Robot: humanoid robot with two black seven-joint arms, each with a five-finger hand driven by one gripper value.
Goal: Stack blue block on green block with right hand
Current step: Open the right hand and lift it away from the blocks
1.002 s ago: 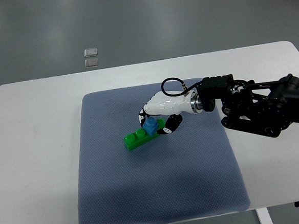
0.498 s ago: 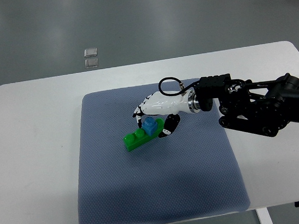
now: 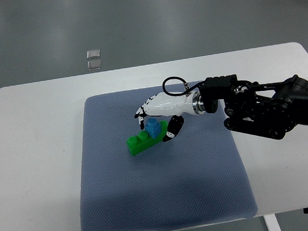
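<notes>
The small blue block [image 3: 154, 128] sits on the right half of the long green block [image 3: 143, 142], which lies on the blue-grey mat [image 3: 164, 189]. My right hand [image 3: 154, 123], white with black fingertips, reaches in from the right on a black arm [image 3: 264, 110] and hovers just behind and above the blue block. Its fingers [image 3: 140, 115] are spread up and to the left of the block. The thumb [image 3: 171, 130] hangs at the block's right side, and nothing is held. The left arm does not show.
The mat lies on a white table [image 3: 35, 155] with wide margins to the left and right. Two small clear squares [image 3: 93, 59] lie on the grey floor beyond the table's far edge.
The right hand's fingers have uncurled and lifted off the blue block, moving up and left. The blue block stays seated on the green block.
</notes>
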